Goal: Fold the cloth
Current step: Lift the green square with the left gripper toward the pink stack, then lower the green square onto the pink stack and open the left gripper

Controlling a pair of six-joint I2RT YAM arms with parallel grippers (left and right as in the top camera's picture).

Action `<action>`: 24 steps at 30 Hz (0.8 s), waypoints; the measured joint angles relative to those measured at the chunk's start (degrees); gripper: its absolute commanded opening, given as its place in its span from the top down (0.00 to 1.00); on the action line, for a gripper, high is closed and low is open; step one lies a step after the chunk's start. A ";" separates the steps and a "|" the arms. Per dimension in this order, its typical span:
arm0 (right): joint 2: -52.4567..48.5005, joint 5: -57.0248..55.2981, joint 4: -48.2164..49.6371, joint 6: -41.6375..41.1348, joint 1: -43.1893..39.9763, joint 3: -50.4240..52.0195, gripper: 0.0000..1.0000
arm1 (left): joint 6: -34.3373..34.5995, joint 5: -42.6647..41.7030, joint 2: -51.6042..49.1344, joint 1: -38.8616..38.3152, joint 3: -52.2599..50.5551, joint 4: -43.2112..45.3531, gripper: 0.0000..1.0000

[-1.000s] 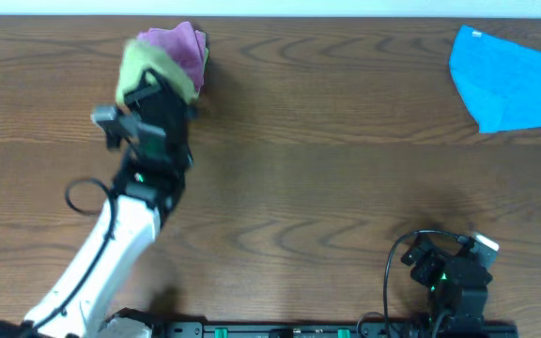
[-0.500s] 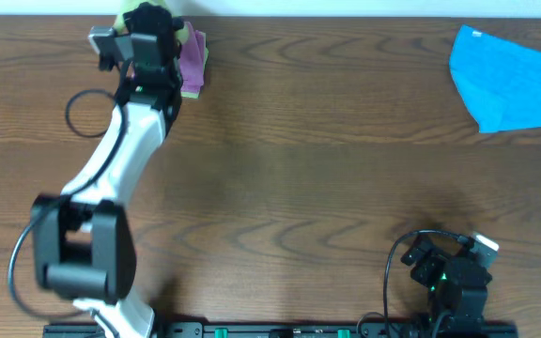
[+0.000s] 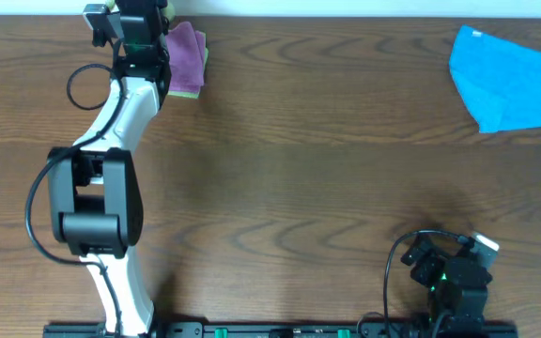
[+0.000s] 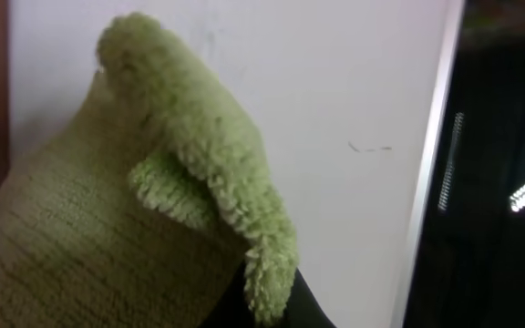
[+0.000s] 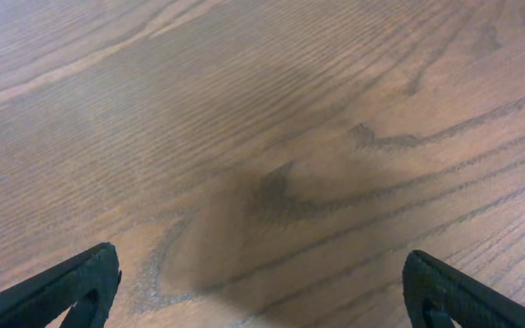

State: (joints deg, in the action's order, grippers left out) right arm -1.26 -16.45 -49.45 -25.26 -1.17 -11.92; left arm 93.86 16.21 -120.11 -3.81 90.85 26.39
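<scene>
The left pincer (image 4: 264,308) pinches the cloth (image 4: 153,210) at the bench's (image 3: 327,160) far left edge. Let go there, and it may fall off. The right pincer (image 5: 258,284) is spread.

overhead: fixed above, looks straight down, far off, most of the desk (image 3: 327,169) in frame. left wrist: very close on the lime cloth (image 4: 108,237), facing the white wall (image 4: 335,91) past the desk's far-left edge; overhead shows that corner top left. right wrist: low, tilted forward over bare near-right desk, right hand (image 5: 261,292) at the bottom corners.
</scene>
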 measured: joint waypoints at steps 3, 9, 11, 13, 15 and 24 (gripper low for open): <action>0.00 0.00 0.02 0.02 0.00 0.00 0.01 | -1.38 -0.94 -1.51 -0.04 0.11 1.09 0.94; 0.00 0.00 0.02 0.00 0.00 0.00 0.01 | -5.46 -3.13 -3.23 -0.66 0.13 1.07 0.94; 0.00 0.00 0.00 0.02 0.00 0.00 0.01 | -6.36 -3.48 -3.26 -1.05 0.13 1.07 0.94; 0.00 -0.02 0.02 0.00 0.00 0.00 0.01 | -6.99 -3.82 -3.32 -1.57 0.15 1.07 0.94; 0.00 -0.02 0.02 0.00 0.00 0.00 0.01 | -7.21 -3.85 -3.50 -1.97 0.17 0.57 0.94; 0.00 -0.02 0.00 0.00 0.00 0.00 0.01 | -7.63 -3.82 -4.63 -2.67 0.22 -2.45 0.94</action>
State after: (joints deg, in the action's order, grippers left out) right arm -1.26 -16.47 -49.45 -25.26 -1.17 -11.92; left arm 86.24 12.38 -124.75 -6.48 91.07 23.94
